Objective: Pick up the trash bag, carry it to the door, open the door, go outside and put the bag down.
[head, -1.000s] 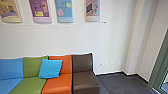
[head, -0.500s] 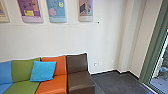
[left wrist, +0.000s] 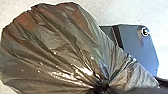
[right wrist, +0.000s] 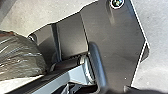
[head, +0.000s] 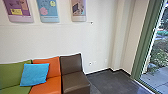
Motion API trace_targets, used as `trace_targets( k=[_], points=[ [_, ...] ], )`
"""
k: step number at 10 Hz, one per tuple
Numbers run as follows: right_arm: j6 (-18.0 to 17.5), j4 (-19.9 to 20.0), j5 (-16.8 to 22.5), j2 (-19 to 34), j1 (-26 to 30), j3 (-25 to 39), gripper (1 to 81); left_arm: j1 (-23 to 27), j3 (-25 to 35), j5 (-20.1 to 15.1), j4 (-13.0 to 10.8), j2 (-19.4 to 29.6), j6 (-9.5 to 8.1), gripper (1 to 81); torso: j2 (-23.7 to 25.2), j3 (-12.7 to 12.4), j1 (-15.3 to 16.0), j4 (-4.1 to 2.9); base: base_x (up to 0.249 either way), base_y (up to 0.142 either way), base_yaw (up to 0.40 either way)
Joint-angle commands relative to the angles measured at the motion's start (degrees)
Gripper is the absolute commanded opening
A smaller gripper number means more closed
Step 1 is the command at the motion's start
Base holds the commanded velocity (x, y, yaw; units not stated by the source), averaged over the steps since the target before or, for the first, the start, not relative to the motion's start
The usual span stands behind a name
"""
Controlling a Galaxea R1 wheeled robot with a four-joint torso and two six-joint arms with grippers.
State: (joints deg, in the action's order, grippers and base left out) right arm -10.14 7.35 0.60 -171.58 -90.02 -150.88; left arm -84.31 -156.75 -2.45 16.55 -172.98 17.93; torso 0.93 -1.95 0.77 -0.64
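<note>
Left tool (left wrist: 102, 87): appearing to be gripping the trash bag (left wrist: 55, 50) by its gathered neck. Right tool: holding state one cannot tell. Bag: dark, thin, glossy, its folds drawing together at the left tool and its full body fanning out beyond; the left arm is therefore being the nearer. Long axis: running from tool to bulge, neck pointing to the tool, closed end pointing away; its bearing to the room one cannot tell. Robot's base plate (left wrist: 140, 47): lying just beside the bag in the wrist views, contact uncertain. Farther: one brown seat (head: 75, 80), one orange seat (head: 47, 83), one green seat (head: 12, 77), standing in a row, a blue cushion (head: 35, 73) leaning across the latter two. Behind: white wall (head: 62, 37), bearing posters (head: 47, 10). To the right: green frame (head: 143, 42), edging glass, possibly the door's; paving (head: 152, 77) is showing outside. Step, by judgement: carrying.
</note>
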Motion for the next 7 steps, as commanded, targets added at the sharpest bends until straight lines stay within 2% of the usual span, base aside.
trace_targets(
  k=[1,7],
  points=[
    [0.04,-0.23,3.45,-0.28,2.86,0.25,81.1,3.5,-0.05,-1.94,0.85,0.44,0.09,1.0,0.0,0.0,0.0,0.0,0.0,0.0,-0.191],
    [-0.31,0.03,3.45,-0.63,2.86,0.25,81.1,3.57,-0.23,-1.94,0.5,0.35,0.52,1.0,0.0,0.0,0.0,0.0,0.0,0.0,-0.195]
  ],
)
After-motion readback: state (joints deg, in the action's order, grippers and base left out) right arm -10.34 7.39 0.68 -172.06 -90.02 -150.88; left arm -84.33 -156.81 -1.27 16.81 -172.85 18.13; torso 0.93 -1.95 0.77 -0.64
